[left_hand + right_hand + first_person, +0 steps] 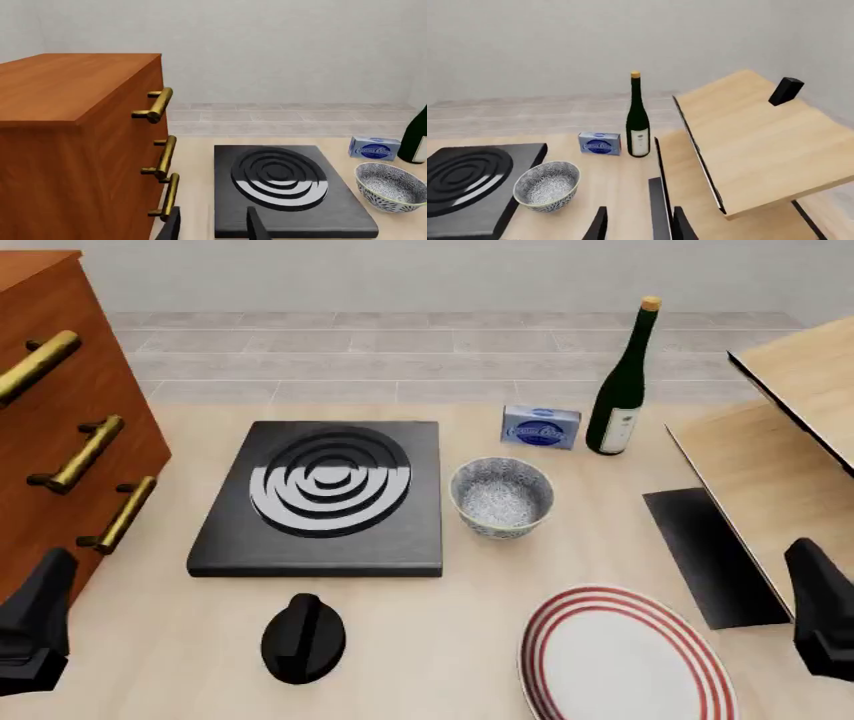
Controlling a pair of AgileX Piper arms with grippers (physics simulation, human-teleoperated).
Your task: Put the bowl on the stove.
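Observation:
The speckled blue-grey bowl (501, 497) stands upright on the table, just right of the stove (320, 495), a flat black slab with a silver ring burner. Nothing rests on the stove. My left gripper (34, 625) hangs at the near left edge, well short of the stove. My right gripper (821, 610) hangs at the near right edge, far from the bowl. In the left wrist view the left gripper (213, 227) is open and empty, facing the stove (287, 190), with the bowl (392, 186) off to one side. The right gripper (639, 227) is open too, with the bowl (547, 186) ahead.
A wooden drawer cabinet (54, 420) with brass handles stands at the left. A black knob (303, 637) and a red-ringed plate (625, 660) lie near the front. A green bottle (621, 380) and a blue box (541, 427) stand behind the bowl. A wooden shelf (787, 440) and a black mat (707, 555) fill the right.

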